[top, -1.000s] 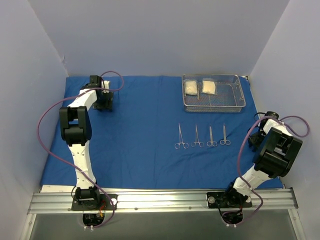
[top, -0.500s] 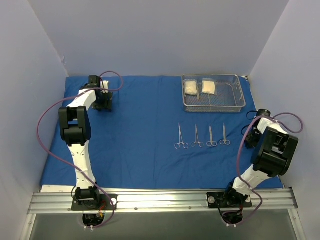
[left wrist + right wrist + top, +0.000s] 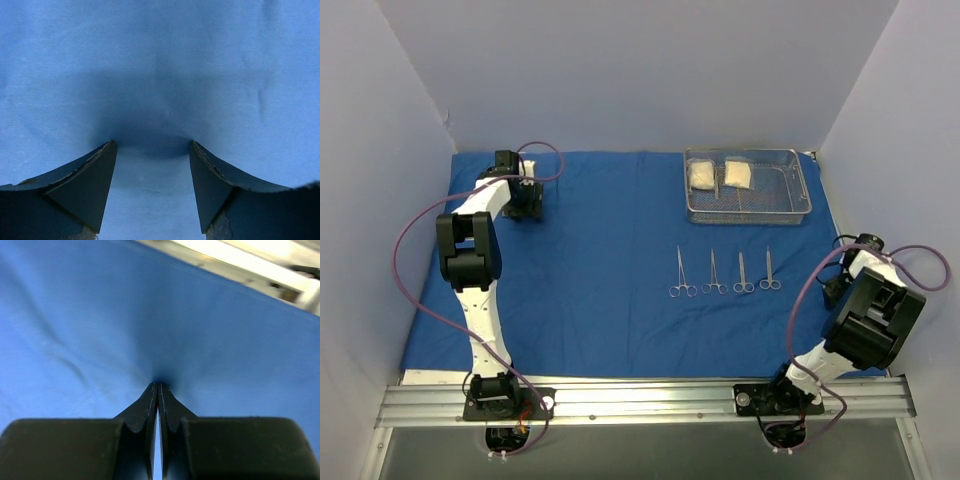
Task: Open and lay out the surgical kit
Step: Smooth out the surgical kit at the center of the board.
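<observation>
Top view: even, diffuse light and sharp focus across the blue cloth, with only faint, soft shadows under the arms. Left wrist view: dimmer and soft, with a dark shadow pooled on the cloth between the fingers of the left pincer, whose near parts are black and blurred. Right wrist view: brighter, with a blown-out, blurred pale strip at top right and a small dark shadow at the tip of the right pincer.

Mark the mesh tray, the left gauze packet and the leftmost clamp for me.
wire-mesh tray (image 3: 782, 196): top view, bare mesh floor
left gauze packet (image 3: 702, 177): top view, middle
leftmost clamp (image 3: 680, 268): top view, shank
</observation>
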